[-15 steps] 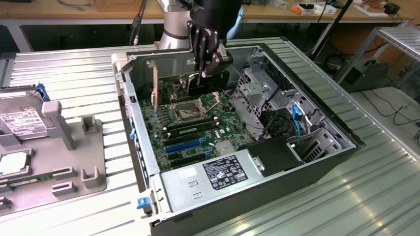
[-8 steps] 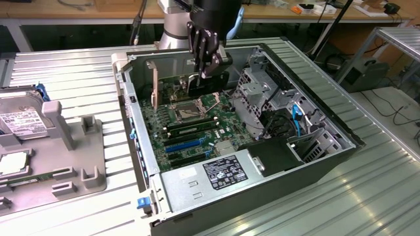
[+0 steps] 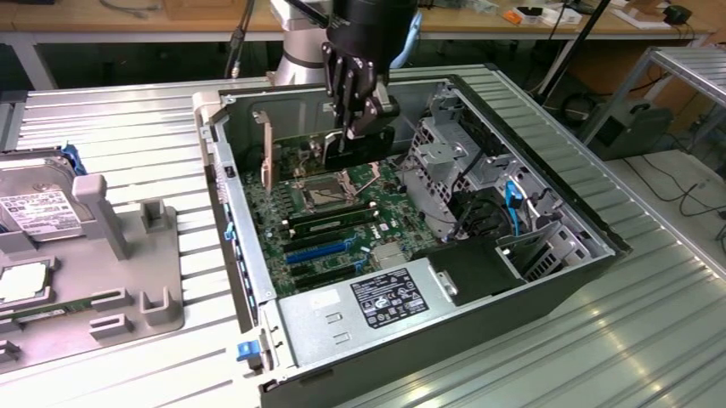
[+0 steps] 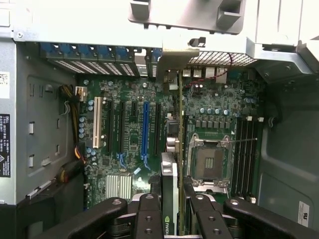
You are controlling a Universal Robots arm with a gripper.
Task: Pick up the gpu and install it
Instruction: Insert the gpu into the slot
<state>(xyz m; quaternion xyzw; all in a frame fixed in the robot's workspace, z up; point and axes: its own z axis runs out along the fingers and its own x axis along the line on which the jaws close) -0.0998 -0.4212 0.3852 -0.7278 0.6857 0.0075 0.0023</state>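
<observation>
I see the gripper [image 3: 354,119] above the open computer case [image 3: 533,280], over the far part of the motherboard [image 3: 329,229]. Its fingers [image 4: 149,214] are partly closed on the gpu [image 3: 360,144], pinching the card edge-on from both sides. In the wrist view the gpu [image 4: 172,179] stands upright between the fingers, its thin edge running away from me toward the rear slot openings, its brass-coloured bracket [image 4: 175,56] up against the case's back wall. The card hangs just beside the blue slot [image 4: 145,132] and the processor socket [image 4: 207,162]. On the exterior view's left, a hard drive [image 3: 34,208] lies on a grey tray [image 3: 136,297].
</observation>
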